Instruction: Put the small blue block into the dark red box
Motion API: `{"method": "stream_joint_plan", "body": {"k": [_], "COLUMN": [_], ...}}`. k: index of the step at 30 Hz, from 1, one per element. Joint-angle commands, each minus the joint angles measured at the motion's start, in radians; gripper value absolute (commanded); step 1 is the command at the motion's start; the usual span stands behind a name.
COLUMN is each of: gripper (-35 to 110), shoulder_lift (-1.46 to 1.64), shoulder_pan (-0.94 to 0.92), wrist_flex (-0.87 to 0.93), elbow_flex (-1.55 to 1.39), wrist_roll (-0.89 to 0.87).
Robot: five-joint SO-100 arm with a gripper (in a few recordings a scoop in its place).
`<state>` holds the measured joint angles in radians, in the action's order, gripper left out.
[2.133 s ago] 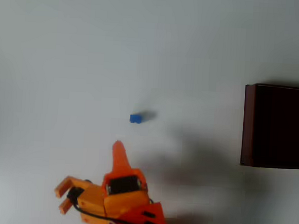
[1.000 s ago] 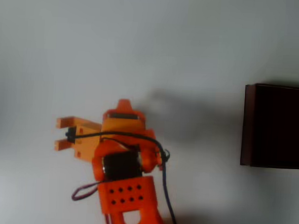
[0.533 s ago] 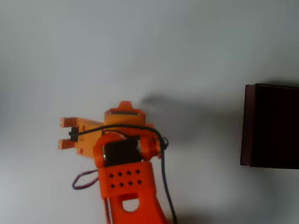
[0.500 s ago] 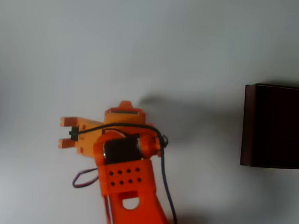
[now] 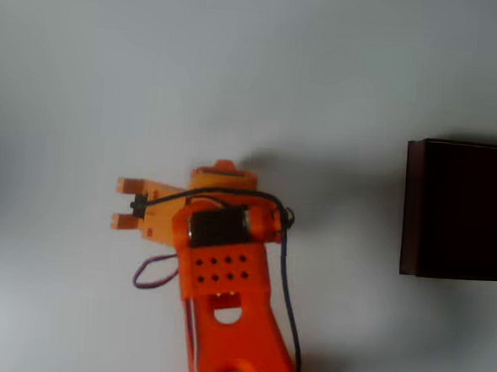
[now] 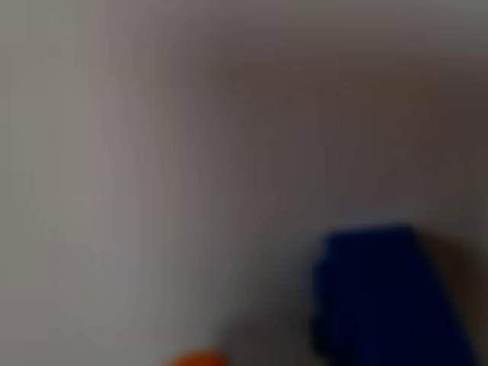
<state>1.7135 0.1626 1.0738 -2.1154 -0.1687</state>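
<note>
From above, the orange arm (image 5: 224,311) reaches up from the bottom edge onto the pale bench (image 5: 113,60). Its head sits a little left of the middle, with two short orange prongs (image 5: 129,204) sticking out to the left and a black cable (image 5: 284,264) looping down its right side. The pincer (image 5: 222,169) points down at the bench, tucked under the arm's own body, so I cannot tell whether it is spread or pressed together.

In the wrist view, very blurred, the block (image 6: 385,297) fills the lower right as a dark blue shape resting on the bench, with a bit of an orange fingertip (image 6: 197,358) at the bottom edge to its left. Whether the fingertip touches the block is not clear.

Well apart to the right in the overhead view, the box (image 5: 462,210) stands at the edge, maroon walls around a near-black inside.
</note>
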Motion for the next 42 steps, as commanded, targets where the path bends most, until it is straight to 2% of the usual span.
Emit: {"method": "stream_joint_plan", "body": {"k": [1,16,18,20,28,34,42], "gripper": [24,22,18,2,0,0,0], "shoulder_lift": [0.003,-0.061,-0.063,-0.063,-0.043,0.178,0.594], "shoulder_pan": [-0.017,-0.018,-0.021,-0.026,-0.035,-0.098,-0.364], "wrist_flex": [-0.012,-0.048,-0.048,-0.043,-0.006,0.164,0.272], "elbow_flex": [0.018,0.006,0.006,0.006,0.015,0.074,0.035], "wrist_roll": [-0.003,-0.032,-0.038,-0.041,-0.055,-0.083,-0.071]}}
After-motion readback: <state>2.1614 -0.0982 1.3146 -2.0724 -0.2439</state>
